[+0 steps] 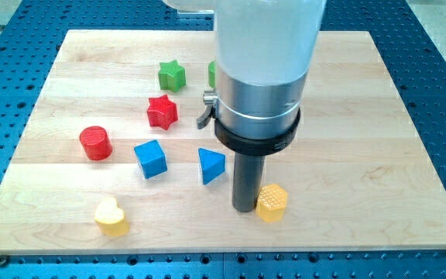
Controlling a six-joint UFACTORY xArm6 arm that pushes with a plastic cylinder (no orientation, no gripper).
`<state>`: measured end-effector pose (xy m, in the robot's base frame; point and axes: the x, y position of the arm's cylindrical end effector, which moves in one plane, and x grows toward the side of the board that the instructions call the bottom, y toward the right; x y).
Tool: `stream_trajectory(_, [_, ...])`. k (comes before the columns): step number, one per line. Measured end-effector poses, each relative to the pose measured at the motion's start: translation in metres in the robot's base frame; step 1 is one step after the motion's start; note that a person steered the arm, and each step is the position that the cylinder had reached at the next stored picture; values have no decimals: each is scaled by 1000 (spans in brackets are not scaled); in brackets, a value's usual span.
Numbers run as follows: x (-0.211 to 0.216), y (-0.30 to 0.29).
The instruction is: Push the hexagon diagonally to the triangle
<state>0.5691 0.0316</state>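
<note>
The yellow hexagon [272, 202] lies near the view's bottom, right of centre. The blue triangle [211, 165] lies up and to the left of it. My tip [244, 208] rests on the board right against the hexagon's left side, between the hexagon and the triangle, below and to the right of the triangle. The arm's wide body hides the board above the rod.
A blue cube [151, 159], a red cylinder [95, 143], a red star [162, 111] and a green star [172, 75] lie to the left. A yellow heart [111, 217] sits at bottom left. A green block [212, 74] is partly hidden behind the arm.
</note>
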Motion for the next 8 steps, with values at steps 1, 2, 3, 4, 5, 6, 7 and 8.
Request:
stream_trajectory(1, [12, -21])
stream_trajectory(2, [34, -47])
stream_trajectory(3, [49, -29])
stream_trajectory(4, [50, -16])
stream_trajectory(5, [38, -12])
stream_trajectory(6, [19, 22])
stream_trajectory(7, [19, 79])
stream_trajectory(8, [20, 88])
